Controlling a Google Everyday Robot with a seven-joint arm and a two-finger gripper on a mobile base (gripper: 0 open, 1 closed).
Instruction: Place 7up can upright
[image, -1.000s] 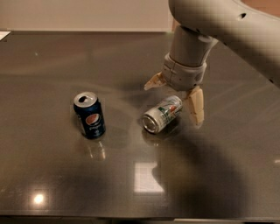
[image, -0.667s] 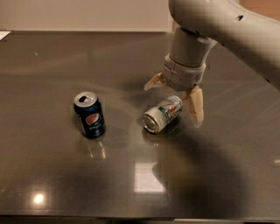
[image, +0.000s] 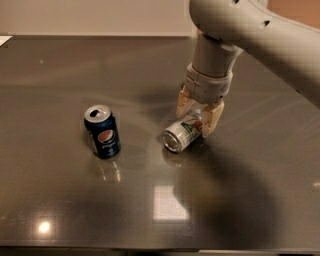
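The 7up can (image: 178, 136) lies on its side on the dark table (image: 60, 65), silver end facing the front left. My gripper (image: 196, 121) comes down from above over the can's far end. Its tan fingers (image: 213, 119) are closing in on both sides of the can body. The can still rests on the table.
A dark blue Pepsi can (image: 102, 131) stands upright to the left of the 7up can, about a can's length away. My arm (image: 240, 35) reaches in from the upper right. Light glare spots lie on the table near the front edge.
The fingers were spread wide on both sides of the can; now they are closing in on it and the gripper has dropped lower. The can stays on its side.
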